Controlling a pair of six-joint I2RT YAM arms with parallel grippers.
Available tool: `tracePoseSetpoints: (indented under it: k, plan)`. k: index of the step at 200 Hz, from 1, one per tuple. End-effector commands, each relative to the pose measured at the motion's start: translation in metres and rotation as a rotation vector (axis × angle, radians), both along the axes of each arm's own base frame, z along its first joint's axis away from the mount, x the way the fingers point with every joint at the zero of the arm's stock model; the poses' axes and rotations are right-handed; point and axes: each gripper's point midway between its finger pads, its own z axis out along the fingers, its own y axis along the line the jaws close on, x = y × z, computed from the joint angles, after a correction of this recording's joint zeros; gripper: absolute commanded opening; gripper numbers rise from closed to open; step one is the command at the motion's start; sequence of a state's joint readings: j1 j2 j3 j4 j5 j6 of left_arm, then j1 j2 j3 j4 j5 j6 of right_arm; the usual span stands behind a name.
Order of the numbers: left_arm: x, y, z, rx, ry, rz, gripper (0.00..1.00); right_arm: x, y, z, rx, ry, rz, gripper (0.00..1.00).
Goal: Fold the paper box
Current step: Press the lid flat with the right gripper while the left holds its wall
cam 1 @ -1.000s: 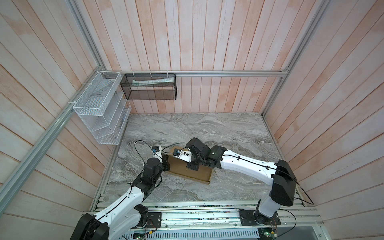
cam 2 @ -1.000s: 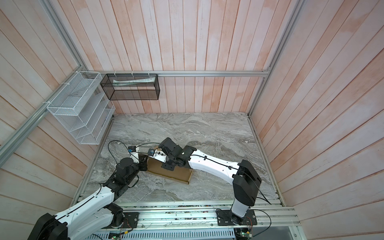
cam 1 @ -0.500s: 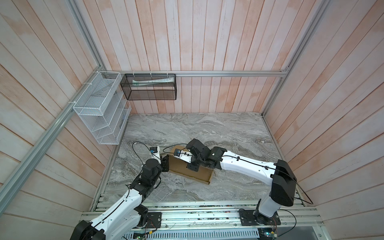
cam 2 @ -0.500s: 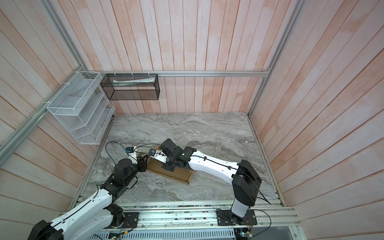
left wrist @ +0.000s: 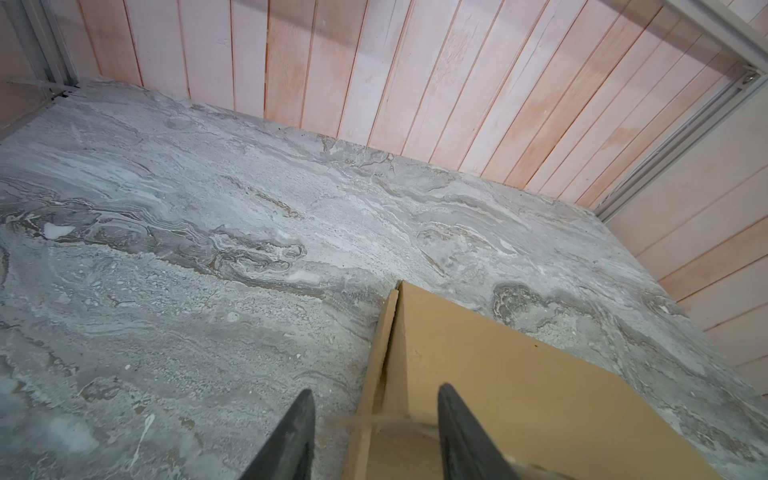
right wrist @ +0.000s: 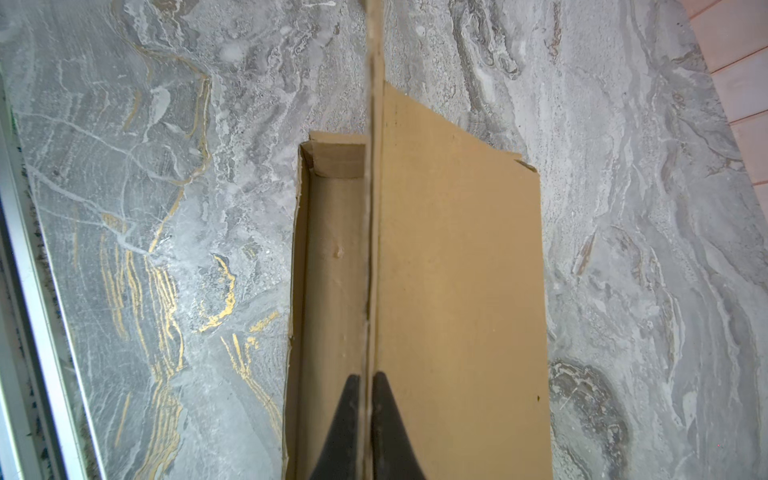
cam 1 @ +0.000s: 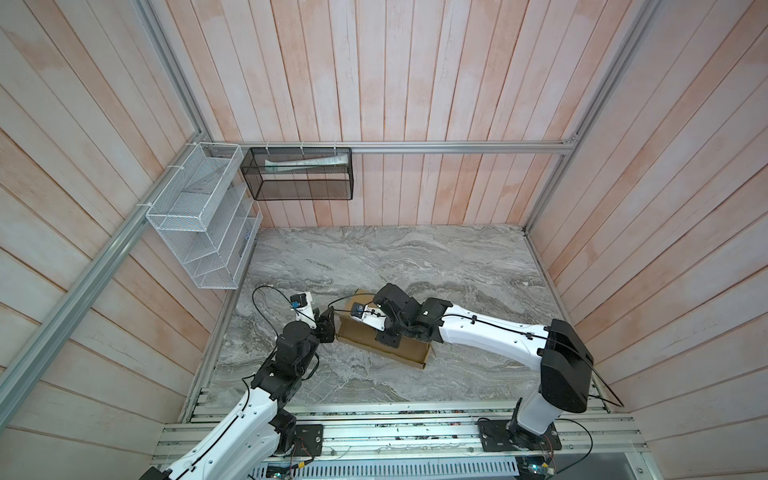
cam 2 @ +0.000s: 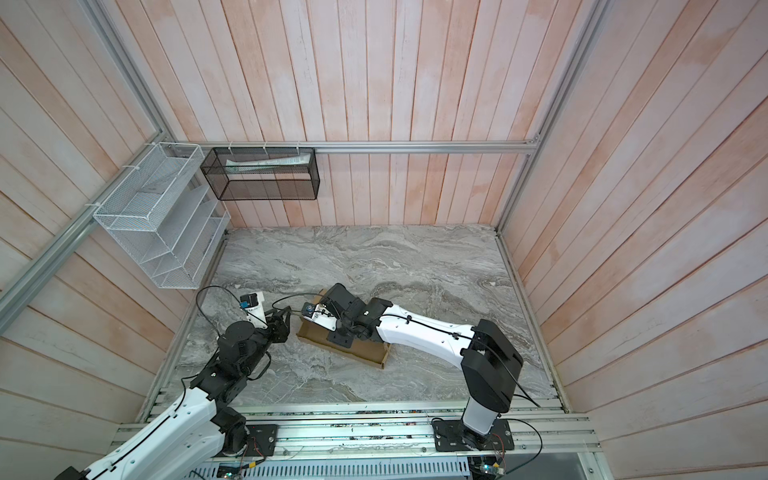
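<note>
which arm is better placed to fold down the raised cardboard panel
Right, likely: the right pincer is shut on the raised panel of the tan corrugated cardboard box. The left pincer stands open at the box's end.

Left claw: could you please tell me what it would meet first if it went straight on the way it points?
Most likely the paper box: its near edge stands between the fingers of the open left claw, so cardboard comes first, though depth is hard to judge.

Robot lab test cell: plank walls [cam 1: 415, 83], aluminium frame rails [cam 1: 457, 146], marble-patterned tabletop [cam 1: 415, 257], two bench-mounted arms [cam 1: 490, 332].
</note>
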State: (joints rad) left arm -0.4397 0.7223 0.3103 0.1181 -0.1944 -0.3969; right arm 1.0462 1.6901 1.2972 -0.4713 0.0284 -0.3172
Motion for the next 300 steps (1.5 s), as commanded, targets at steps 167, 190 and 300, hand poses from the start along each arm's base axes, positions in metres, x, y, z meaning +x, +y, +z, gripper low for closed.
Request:
tracePoseSetpoints:
  k: [167,190,300]
  plan:
    - [0.031,0.000,0.052,-0.005,0.060,-0.083,0.52,-0.021,-0.037,-0.009,0.047,0.056,-0.121,0.29]
    - [0.032,-0.002,0.050,-0.008,0.080,-0.099,0.53,-0.023,-0.040,-0.010,0.053,0.065,-0.141,0.31]
    - [0.047,-0.014,0.044,-0.022,0.196,-0.169,0.53,-0.035,-0.045,0.008,0.212,0.104,-0.188,0.54]
